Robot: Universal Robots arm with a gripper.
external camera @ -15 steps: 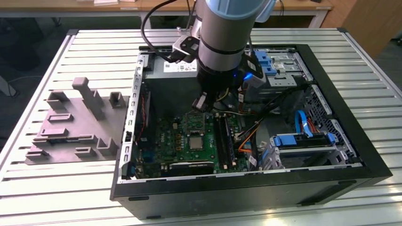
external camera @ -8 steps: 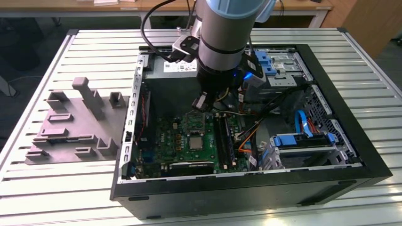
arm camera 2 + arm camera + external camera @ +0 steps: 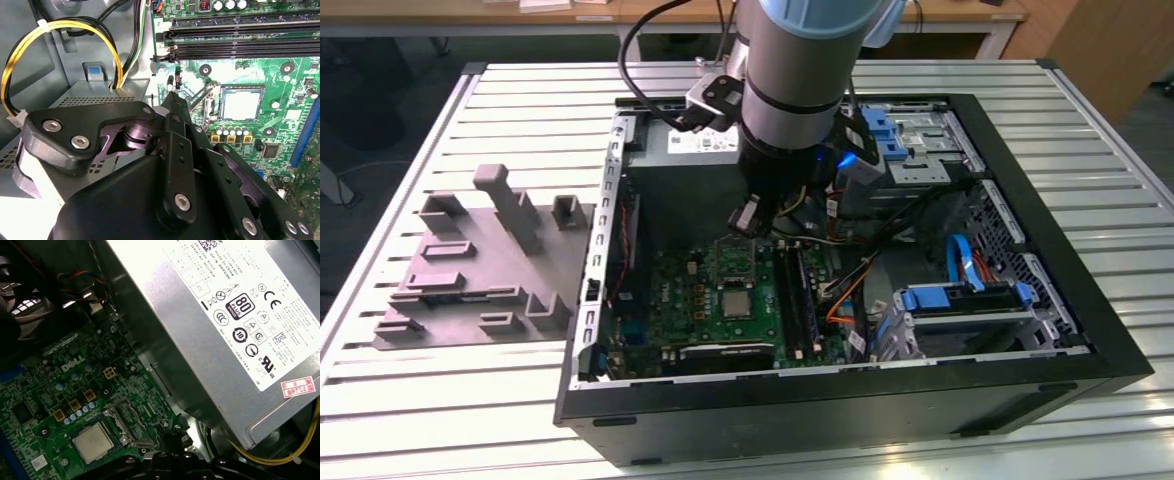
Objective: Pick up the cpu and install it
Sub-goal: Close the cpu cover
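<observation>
Your cpu point(image 3: 240, 105) already lies flat in the square socket of the green motherboard point(image 3: 285, 100), silvery top up and level with the rim around it; in the first wrist view it point(image 3: 94, 442) sits the same way, and in the exterior view it point(image 3: 736, 302) shows as a pale square in the middle of the board. Just beside it the socket's hinged metal frame point(image 3: 200, 97) stands tilted up rather than folded over the chip, so you should judge the placing as done and the locking-down as not yet done. Your pincer point(image 3: 172, 97) hangs above the board near that frame, clear of the chip, its fingers drawn together to a narrow tip with nothing between them. From here, any further move calls for a small, steady approach: the frame and the chip are close neighbours, and a nudge to the chip could unseat it. Further out, the memory slots point(image 3: 240, 42) run along one side of the socket, yellow cables point(image 3: 65, 25) loop beside the arm, and the power supply point(image 3: 225, 315) stands near the socket. The open computer case point(image 3: 1067, 330) rests on the slatted worktop point(image 3: 494, 420), with a grey tray point(image 3: 467, 280) at the exterior view's left.
</observation>
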